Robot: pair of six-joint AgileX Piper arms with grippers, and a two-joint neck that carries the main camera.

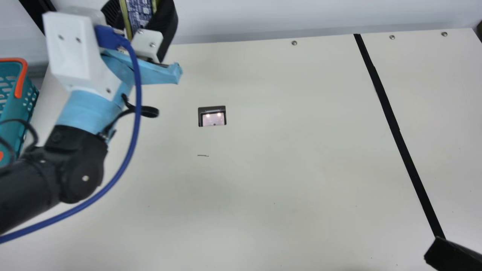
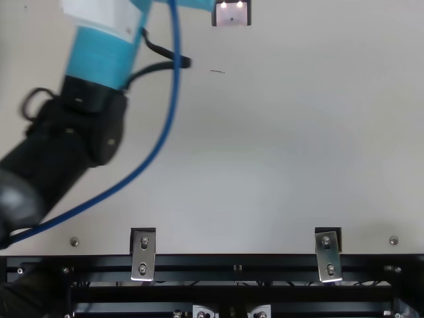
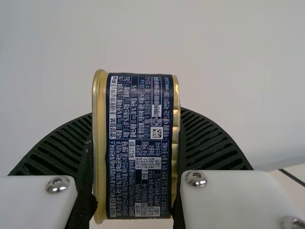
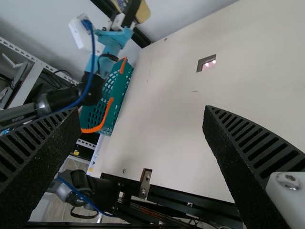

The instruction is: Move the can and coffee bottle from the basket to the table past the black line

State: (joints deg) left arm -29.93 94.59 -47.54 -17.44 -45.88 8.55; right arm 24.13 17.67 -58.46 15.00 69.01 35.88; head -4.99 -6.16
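Mostly, the cream table spreads across the main view, the black line at right, the teal basket far left. Lower right, the right gripper gapes wide; upper left, the left gripper clasps the can.

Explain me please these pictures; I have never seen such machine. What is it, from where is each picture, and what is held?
This is a robot with two arms. The main view comes from a camera on its neck, the top view from a fixed camera above, each wrist view from that arm's own camera. The left gripper holds up a can with a dark blue label. The right gripper is open and empty. In the main view, a black line crosses the cream table, with a small dark-edged square and a teal basket to its left.
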